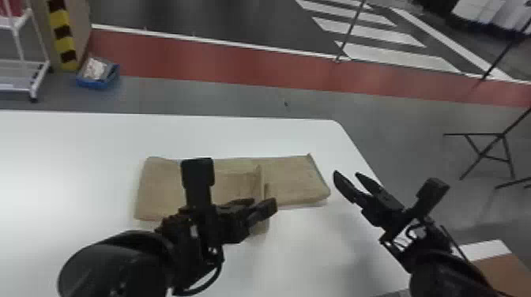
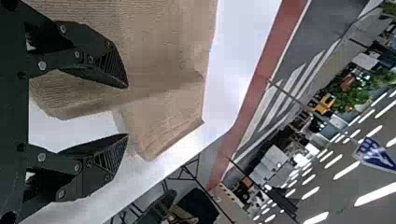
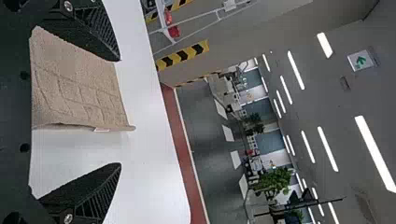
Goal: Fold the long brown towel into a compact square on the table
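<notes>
While the left claw (parted) hides some towel, the right claw gapes.

Towel partly hidden behind left pincer, table cut off at head view's left

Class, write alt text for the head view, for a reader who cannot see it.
A partly folded brown towel lies on a white table. The robot's open left gripper is over the towel's near side; its open right gripper is just right of the towel. Beyond the table runs a red floor strip.
</notes>
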Action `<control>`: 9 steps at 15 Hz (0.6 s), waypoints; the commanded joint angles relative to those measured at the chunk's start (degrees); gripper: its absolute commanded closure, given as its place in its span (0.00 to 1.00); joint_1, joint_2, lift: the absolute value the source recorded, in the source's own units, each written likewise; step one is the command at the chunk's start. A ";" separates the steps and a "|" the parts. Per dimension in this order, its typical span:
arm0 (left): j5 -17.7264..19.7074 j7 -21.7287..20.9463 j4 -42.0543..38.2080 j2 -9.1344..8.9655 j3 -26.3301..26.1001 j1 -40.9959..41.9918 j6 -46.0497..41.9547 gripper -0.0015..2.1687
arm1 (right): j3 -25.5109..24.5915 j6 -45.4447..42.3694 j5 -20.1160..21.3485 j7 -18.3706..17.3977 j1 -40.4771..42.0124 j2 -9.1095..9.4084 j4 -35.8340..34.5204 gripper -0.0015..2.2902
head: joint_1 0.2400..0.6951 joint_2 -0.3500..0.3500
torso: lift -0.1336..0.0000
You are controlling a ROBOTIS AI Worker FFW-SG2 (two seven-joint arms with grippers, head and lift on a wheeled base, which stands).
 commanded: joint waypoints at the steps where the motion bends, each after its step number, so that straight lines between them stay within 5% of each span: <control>1: 0.00 0.07 1.01 -0.18 0.27 -0.57 0.01 0.03 | -0.23 0.74 -0.71 0.00 0.62 0.13 -0.85 0.04 | 1.00 0.00 | 0.04; 5: 0.52 0.16 -5.67 0.93 7.74 1.45 0.19 0.03 | 0.04 3.73 -1.50 -0.09 1.77 0.49 -3.93 0.04 | 1.00 0.00 | 0.04; 9: -2.38 1.30 -12.09 8.75 13.46 2.68 0.01 0.04 | 2.06 11.29 0.17 -1.84 2.91 3.83 -10.96 0.09 | 1.00 0.00 | 0.04</control>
